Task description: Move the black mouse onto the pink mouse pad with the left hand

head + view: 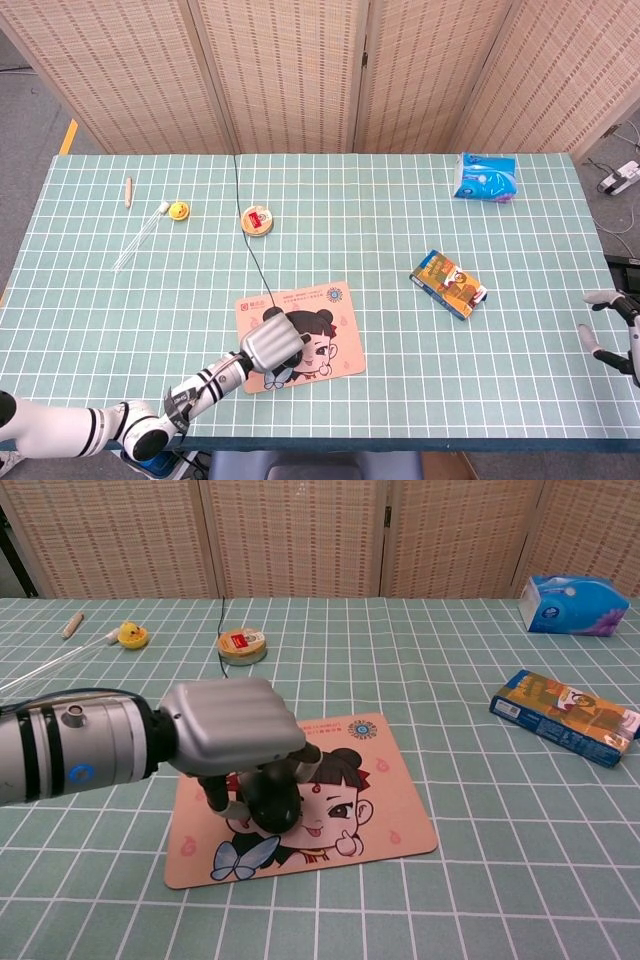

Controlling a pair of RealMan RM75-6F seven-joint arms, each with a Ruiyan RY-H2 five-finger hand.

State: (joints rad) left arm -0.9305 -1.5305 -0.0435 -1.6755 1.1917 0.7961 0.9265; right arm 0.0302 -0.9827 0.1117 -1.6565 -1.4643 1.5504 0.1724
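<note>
The pink mouse pad [335,300] [385,790] with a cartoon girl lies near the table's front edge. My left hand [272,345] [232,730] reaches over its middle and grips the black mouse [272,800], which sits on the pad under the fingers. In the head view the hand hides most of the mouse; its black cord [245,235] runs away toward the back of the table. Only part of my right hand [615,325] shows, at the head view's right edge beside the table, fingers apart and holding nothing.
A round tape roll [257,221] [243,643] lies behind the pad beside the cord. A yellow duck [178,211], white sticks [140,235] and a wooden peg [128,190] are at back left. A colourful box [449,284] sits right of the pad, a blue tissue pack [486,176] at back right.
</note>
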